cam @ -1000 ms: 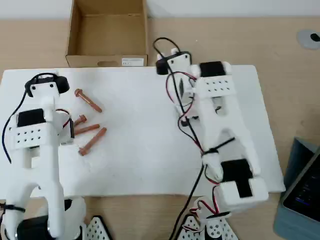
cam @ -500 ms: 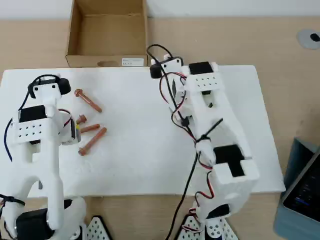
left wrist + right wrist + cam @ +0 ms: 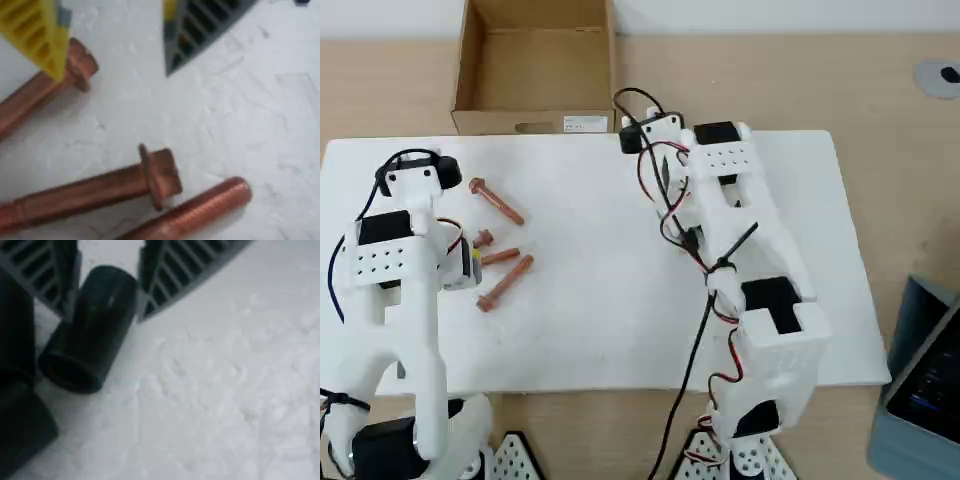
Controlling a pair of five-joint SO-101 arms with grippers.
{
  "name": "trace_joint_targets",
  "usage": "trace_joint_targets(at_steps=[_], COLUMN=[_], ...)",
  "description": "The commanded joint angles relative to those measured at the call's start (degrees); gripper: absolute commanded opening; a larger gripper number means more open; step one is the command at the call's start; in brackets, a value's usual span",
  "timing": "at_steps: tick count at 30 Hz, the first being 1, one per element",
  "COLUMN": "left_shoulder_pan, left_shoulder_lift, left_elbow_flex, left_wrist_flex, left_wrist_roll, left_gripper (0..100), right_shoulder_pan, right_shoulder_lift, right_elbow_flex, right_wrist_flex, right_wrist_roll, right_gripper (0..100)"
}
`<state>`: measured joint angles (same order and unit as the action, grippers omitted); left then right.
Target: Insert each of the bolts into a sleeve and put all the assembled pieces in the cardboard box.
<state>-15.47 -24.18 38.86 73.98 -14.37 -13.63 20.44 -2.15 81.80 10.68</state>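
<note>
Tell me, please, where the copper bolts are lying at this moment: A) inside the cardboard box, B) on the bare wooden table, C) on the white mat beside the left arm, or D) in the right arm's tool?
C: the high view shows the bolts lying loose on the white mat next to the left arm, outside the cardboard box.

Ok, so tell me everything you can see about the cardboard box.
The cardboard box is plain brown card, squarish, open-topped and upright. It stands on the wooden table at the far side, its near wall along the far edge of the white mat. A small white label sits on that wall. Its floor looks bare.
</note>
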Motion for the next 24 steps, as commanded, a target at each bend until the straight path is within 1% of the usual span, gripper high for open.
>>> trace_joint_targets(at_steps=[1,4,17,24], left_shoulder_pan=[-0.53,-0.53,-0.44,-0.44], left_shoulder_lift=[-0.04,-0.04,-0.04,-0.04], left_elbow_flex=[-2.37,-2.37,-2.37,-2.37], left_wrist_flex=[0.35,0.35,0.35,0.35], left_wrist_roll=[-0.35,-0.35,-0.26,-0.18], left_gripper=[15,15,15,15], right_shoulder_pan=[-0.04,0.40,0.04,0.04], right_shoulder_lift=[0.04,-0.13,0.40,4.97], right_elbow_flex=[-2.33,-2.15,-1.80,-1.98], right_wrist_flex=[-0.53,-0.53,-0.70,-0.53], right_wrist_roll=[0.18,0.26,0.35,0.35], right_gripper=[12.2,16.5,15.3,15.3])
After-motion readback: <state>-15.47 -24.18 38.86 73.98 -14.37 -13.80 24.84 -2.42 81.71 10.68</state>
